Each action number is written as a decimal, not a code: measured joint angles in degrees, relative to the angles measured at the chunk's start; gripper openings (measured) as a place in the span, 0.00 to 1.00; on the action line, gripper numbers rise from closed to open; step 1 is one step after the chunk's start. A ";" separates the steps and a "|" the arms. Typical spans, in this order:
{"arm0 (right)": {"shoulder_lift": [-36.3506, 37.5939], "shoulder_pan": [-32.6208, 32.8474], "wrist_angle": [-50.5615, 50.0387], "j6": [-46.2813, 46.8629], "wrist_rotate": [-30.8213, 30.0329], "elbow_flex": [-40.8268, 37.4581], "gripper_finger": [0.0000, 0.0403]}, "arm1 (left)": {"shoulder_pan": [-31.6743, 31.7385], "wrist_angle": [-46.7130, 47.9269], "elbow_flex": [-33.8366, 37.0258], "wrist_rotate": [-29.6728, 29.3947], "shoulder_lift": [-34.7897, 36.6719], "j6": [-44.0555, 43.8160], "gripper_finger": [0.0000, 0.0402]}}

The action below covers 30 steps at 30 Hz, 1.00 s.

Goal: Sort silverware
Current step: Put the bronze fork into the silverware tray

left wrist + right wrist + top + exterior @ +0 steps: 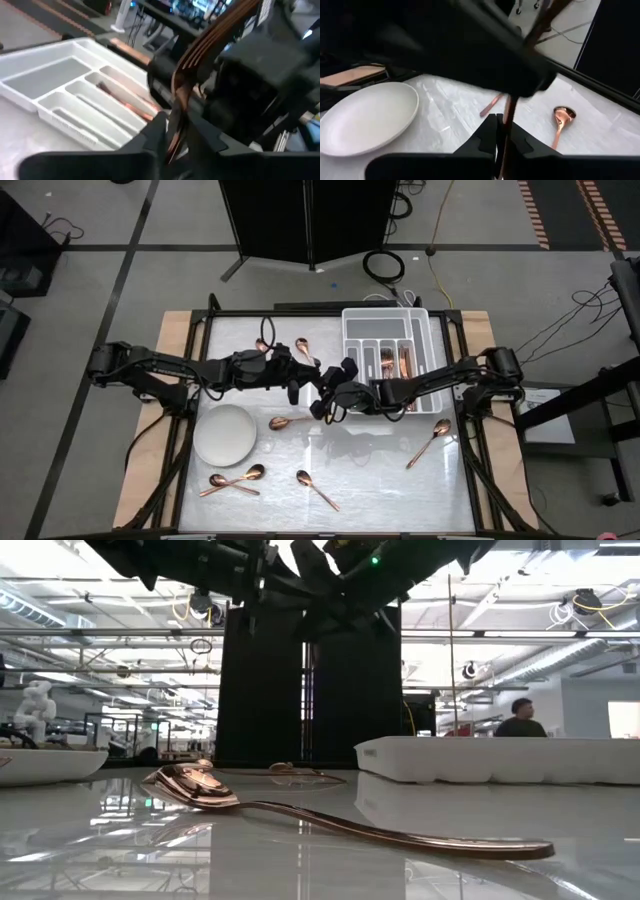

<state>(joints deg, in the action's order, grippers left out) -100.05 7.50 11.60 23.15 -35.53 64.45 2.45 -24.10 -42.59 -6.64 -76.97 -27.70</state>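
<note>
My right gripper (502, 131) pinches a fork (210, 37) mid-handoff; left gripper (175, 135) loosely around it; tray (352, 340) partly filled, spoons (318, 490) left.

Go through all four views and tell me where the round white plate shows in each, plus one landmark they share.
High view: white plate lies lower left on the table, below the left arm.
Low view: only its rim shows at the far left edge.
Left wrist view: not in it.
Right wrist view: plate fills the left side.
Shared landmark: white compartmented tray, also in the low view and left wrist view.
</note>
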 joint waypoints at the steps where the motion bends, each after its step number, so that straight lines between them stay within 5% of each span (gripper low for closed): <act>1: 0.17 0.01 -0.37 -0.01 0.01 0.00 0.00 | 0.03 0.85 0.00 0.36 -0.02 0.03 0.21; 6: 1.30 0.37 -1.74 0.44 0.03 0.02 0.00 | 0.66 6.33 -0.04 1.09 0.10 2.46 0.41; 13: 2.19 0.97 -4.52 1.88 -0.46 0.11 0.00 | 1.22 11.61 0.00 10.53 2.34 5.30 0.59; 16: 2.56 1.13 -4.76 3.44 -1.01 0.12 0.00 | 0.26 14.70 1.99 10.78 5.23 7.94 0.60; 24: 4.63 2.82 -8.93 10.18 -1.54 -1.40 0.00 | -5.08 5.48 16.65 5.50 18.54 8.63 0.60; 30: 10.00 0.84 -27.85 22.40 1.77 -2.10 0.00 | -8.38 -8.22 28.30 5.36 24.92 8.55 0.60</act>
<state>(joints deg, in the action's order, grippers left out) -90.05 8.33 -16.25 45.55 -33.76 62.34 -5.93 -32.32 -14.29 -1.28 -52.05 -19.15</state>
